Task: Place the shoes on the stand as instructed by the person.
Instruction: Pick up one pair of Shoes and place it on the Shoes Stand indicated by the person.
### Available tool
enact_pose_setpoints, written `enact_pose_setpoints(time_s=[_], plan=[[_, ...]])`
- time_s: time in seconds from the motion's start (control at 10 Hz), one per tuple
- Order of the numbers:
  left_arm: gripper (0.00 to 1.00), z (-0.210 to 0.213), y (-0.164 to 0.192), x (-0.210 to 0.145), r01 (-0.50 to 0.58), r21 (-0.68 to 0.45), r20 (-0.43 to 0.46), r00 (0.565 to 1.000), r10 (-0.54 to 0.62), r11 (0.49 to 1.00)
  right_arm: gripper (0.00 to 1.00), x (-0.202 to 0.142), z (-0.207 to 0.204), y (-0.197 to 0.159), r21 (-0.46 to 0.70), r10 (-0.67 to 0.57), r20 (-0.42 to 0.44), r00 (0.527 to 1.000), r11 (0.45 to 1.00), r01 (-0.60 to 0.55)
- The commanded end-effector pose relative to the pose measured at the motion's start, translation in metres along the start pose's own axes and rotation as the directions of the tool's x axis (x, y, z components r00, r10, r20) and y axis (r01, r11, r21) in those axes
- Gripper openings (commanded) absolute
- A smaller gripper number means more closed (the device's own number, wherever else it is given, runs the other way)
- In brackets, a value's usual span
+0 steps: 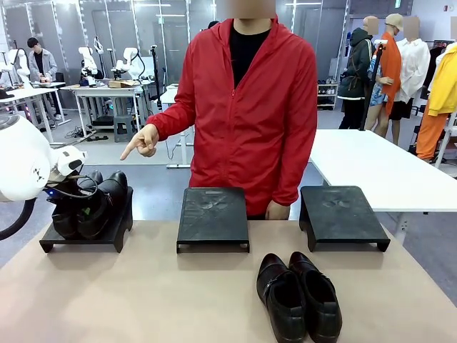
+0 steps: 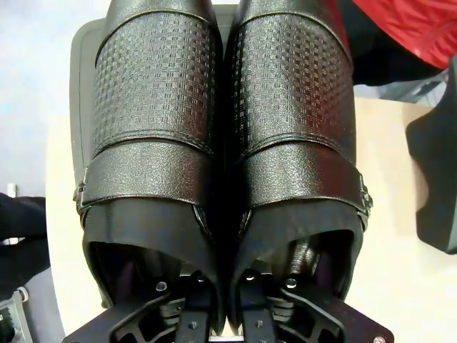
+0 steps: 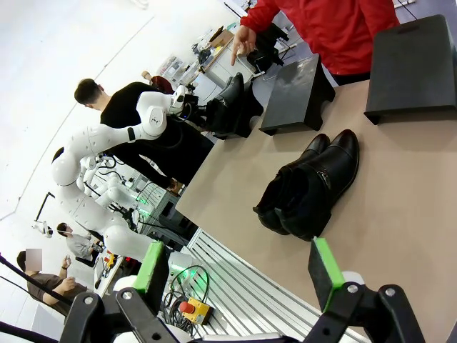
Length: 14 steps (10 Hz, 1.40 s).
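Observation:
One pair of glossy black shoes sits on the left stand. My left gripper is down in their openings. In the left wrist view its fingers pinch the two inner walls together, so the left gripper is shut on this pair of shoes. The person in a red jacket points a hand toward the left stand. A second pair of shoes lies on the table at the front right. My right gripper hangs open over the table's near edge, short of that pair.
The middle stand and the right stand are bare black platforms along the table's far side. The person's other hand rests between them. A white table stands behind on the right.

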<state>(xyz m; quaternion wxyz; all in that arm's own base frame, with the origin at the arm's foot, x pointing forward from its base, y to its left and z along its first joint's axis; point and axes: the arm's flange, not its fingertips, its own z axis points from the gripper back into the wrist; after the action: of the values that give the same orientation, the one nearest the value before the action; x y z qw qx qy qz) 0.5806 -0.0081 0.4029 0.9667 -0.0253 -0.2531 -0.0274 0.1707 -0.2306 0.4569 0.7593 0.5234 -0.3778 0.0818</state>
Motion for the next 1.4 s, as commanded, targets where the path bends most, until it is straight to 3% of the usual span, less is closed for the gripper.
enact_pose_setpoints(time_s=[0.0, 0.1, 0.5, 0.8, 0.9, 1.0, 1.2, 1.3], plan=[[0.08, 0.001, 0.002, 0.01, 0.021, -0.024, 0.031, 0.999, -0.021, 0.999, 1.0, 0.001, 0.001, 0.001, 0.006, 0.02, 0.012, 1.0, 1.0, -0.021], [0.3, 0.003, 0.001, 0.011, 0.019, -0.025, 0.032, 0.999, -0.018, 0.999, 1.0, 0.001, 0.001, 0.001, 0.006, 0.02, 0.012, 1.0, 1.0, -0.021], [0.96, 0.024, -0.01, 0.019, -0.003, -0.038, 0.047, 0.999, 0.004, 0.999, 1.0, 0.001, 0.001, 0.001, 0.006, 0.02, 0.012, 1.0, 1.0, -0.021], [1.0, 0.035, -0.007, 0.018, -0.008, -0.03, 0.056, 0.998, 0.01, 1.0, 1.0, 0.001, 0.001, 0.001, 0.006, 0.02, 0.012, 1.0, 1.0, -0.021], [0.91, 0.037, -0.008, 0.017, -0.008, -0.027, 0.056, 0.998, 0.01, 1.0, 1.0, 0.001, 0.001, 0.001, 0.006, 0.02, 0.012, 1.0, 1.0, -0.021], [1.0, 0.039, -0.01, 0.018, -0.01, -0.032, 0.051, 0.999, 0.012, 0.999, 1.0, 0.001, 0.001, 0.001, 0.006, 0.02, 0.012, 1.0, 1.0, -0.021], [1.0, 0.048, -0.014, 0.012, -0.006, -0.01, 0.014, 1.0, 0.006, 1.0, 1.0, 0.001, 0.001, 0.001, 0.006, 0.02, 0.012, 1.0, 1.0, -0.021], [1.0, 0.034, -0.011, 0.021, 0.012, -0.01, 0.065, 0.998, -0.011, 1.0, 1.0, 0.001, 0.001, 0.001, 0.006, 0.02, 0.012, 1.0, 1.0, -0.021]])
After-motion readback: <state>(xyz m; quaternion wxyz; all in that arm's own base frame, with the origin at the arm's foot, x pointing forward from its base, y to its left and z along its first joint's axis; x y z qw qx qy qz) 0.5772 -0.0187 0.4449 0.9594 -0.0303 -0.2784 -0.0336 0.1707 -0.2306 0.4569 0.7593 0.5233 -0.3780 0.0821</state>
